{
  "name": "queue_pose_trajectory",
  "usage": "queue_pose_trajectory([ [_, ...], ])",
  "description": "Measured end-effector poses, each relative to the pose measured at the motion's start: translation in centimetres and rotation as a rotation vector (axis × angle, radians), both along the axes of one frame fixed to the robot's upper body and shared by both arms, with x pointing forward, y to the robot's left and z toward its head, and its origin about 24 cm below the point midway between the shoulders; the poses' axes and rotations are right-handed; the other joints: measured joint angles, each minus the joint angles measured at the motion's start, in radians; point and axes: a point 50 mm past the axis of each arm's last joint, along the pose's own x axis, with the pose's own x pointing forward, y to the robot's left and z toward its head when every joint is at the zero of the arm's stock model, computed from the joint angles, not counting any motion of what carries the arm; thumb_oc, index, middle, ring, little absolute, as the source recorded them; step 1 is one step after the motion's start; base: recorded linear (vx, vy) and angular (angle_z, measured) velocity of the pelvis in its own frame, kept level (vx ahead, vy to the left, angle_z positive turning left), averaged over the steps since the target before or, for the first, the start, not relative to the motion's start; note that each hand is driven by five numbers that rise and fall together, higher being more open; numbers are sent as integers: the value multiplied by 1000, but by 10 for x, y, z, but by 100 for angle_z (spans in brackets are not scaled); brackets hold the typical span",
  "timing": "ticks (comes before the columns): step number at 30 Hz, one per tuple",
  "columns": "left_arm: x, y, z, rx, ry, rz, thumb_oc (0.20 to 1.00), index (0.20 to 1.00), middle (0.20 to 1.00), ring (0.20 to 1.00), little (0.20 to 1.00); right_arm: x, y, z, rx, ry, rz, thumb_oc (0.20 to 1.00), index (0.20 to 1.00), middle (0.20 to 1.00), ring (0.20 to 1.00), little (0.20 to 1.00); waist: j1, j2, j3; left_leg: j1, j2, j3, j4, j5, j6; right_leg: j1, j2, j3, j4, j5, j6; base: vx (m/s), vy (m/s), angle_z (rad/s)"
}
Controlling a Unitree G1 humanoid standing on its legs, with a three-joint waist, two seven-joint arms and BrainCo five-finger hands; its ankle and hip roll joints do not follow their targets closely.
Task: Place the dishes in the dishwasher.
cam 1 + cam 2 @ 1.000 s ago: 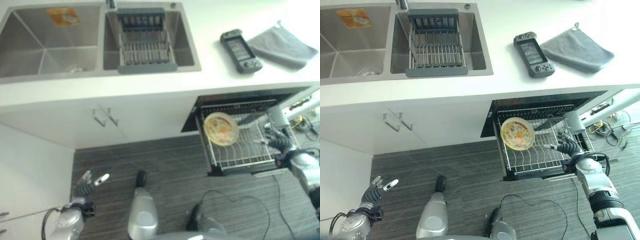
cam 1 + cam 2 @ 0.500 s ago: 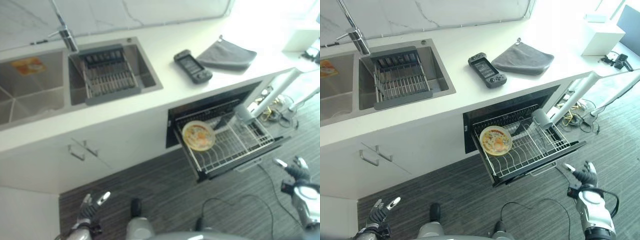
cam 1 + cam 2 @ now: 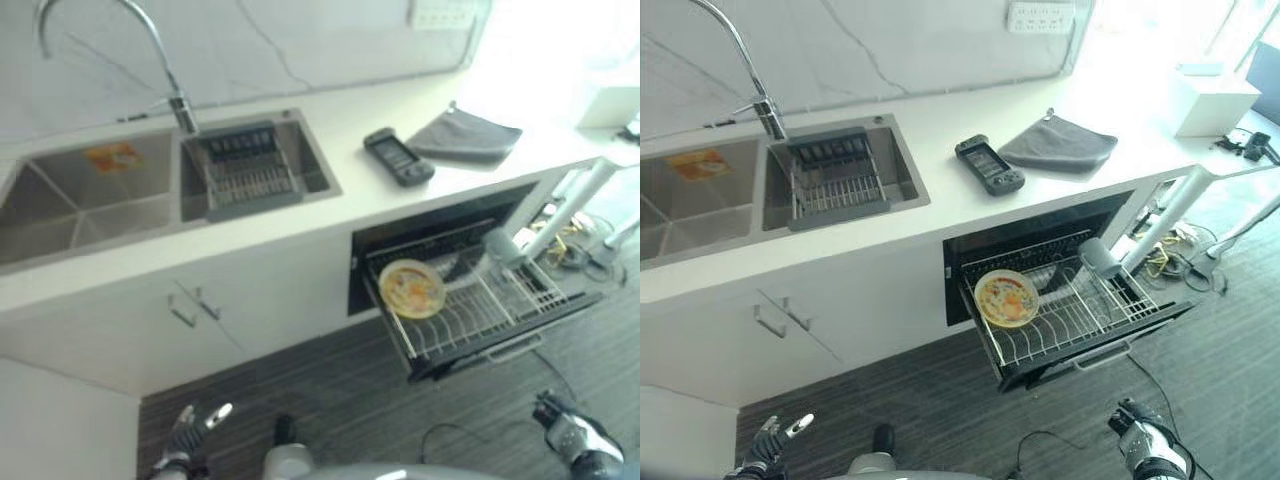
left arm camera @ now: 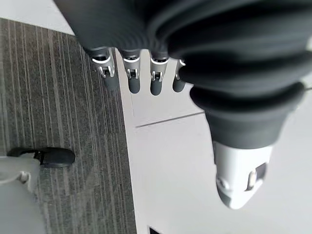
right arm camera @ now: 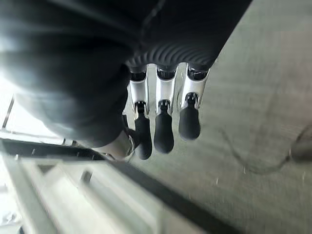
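Right eye view: a round yellow plate (image 3: 1006, 298) with orange pattern leans in the pulled-out dishwasher rack (image 3: 1080, 320), well away from the empty, mostly curled right hand (image 3: 1137, 434).

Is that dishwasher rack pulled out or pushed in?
Pulled out. The wire rack juts from the dark opening under the counter over the floor, carrying a yellow plate and a grey cup.
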Motion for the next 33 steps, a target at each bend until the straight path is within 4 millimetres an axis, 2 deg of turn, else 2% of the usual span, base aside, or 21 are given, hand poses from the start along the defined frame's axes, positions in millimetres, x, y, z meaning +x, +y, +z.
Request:
queue_pose_trajectory([
  [4,-9,1,-3,0,30,8,1000,1000,1000,1000,1000,12,-2,3,55,-39,-18,200,200,200,200,200,12,26,-12,-2,-14,-19,0,4,6,8,-10,-20,0,-1,-1,61,-23,12],
  [8,-15,2,-3,-1,53,-2,1000,1000,1000,1000,1000,22,-21,19,17,-53,1,200,200,200,200,200,44,59,-6,-4,-34,-26,0,2,10,5,-28,-22,0,0,5,20,-4,5],
  [11,-11,-8,-1,-20,44,-57,1000,1000,1000,1000,1000,35,-57,55,-98,-57,32,200,200,200,200,200,56,109,13,-46,-59,-46,0,5,16,-24,-50,-43,-5,-4,20,-39,120,18],
  [13,-4,-14,0,-32,28,-77,1000,1000,1000,1000,1000,40,-80,81,-177,-75,32,200,200,200,200,200,53,150,48,-70,-85,-49,0,24,34,-38,-68,-48,0,16,33,-84,129,14],
  [15,-3,-15,1,-33,22,-72,1000,1000,1000,1000,1000,41,-87,89,-196,-63,36,200,200,200,200,200,58,169,66,-75,-111,-50,0,31,43,-42,-89,-48,0,19,37,-106,113,8],
  [17,3,-17,4,-56,-11,-62,1000,1000,1000,1000,1000,47,-104,114,-256,-68,37,200,200,200,200,200,57,199,109,-106,-134,-51,6,40,55,-69,-116,-51,0,31,52,-132,169,8],
  [21,9,-23,7,-74,-32,-83,1000,1000,1000,1000,1000,62,-118,150,-342,-70,76,200,200,200,200,200,56,220,159,-127,-156,-49,0,33,61,-93,-140,-51,-1,33,56,-51,155,1],
  [22,10,-25,7,-87,-33,-93,1000,1000,1000,1000,1000,68,-123,166,-390,-74,94,200,200,200,200,200,55,230,169,-142,-171,-47,0,34,64,-108,-156,-50,-1,37,62,-3,148,3],
  [24,11,-27,7,-114,-37,-80,1000,1000,1000,1000,1000,73,-127,182,-421,-91,99,200,200,200,200,200,56,238,179,-143,-194,-47,0,31,69,-108,-180,-50,-2,41,69,2,169,7],
  [26,11,-29,7,-124,-41,-84,1000,1000,1000,1000,1000,87,-128,206,-484,-110,129,200,200,200,200,200,60,253,186,-155,-216,-47,0,28,73,-118,-203,-53,-6,44,76,19,176,8],
  [27,13,-30,8,-128,-50,-86,1000,1000,1000,1000,1000,97,-128,225,-522,-149,143,200,200,200,200,200,63,267,194,-162,-226,-49,6,34,91,-122,-210,-53,-5,48,82,36,122,8],
  [30,15,-31,9,-142,-56,-80,1000,1000,1000,1000,1000,114,-122,253,-586,-183,185,200,200,200,200,200,68,292,196,-174,-242,-58,6,36,99,-125,-224,-73,0,53,91,62,111,13],
  [33,16,-31,10,-157,-56,-71,1000,1000,1000,1000,1000,132,-112,279,-639,-188,238,200,200,200,200,200,106,296,199,-181,-258,-77,6,41,111,-123,-236,-86,0,54,94,87,59,15],
])
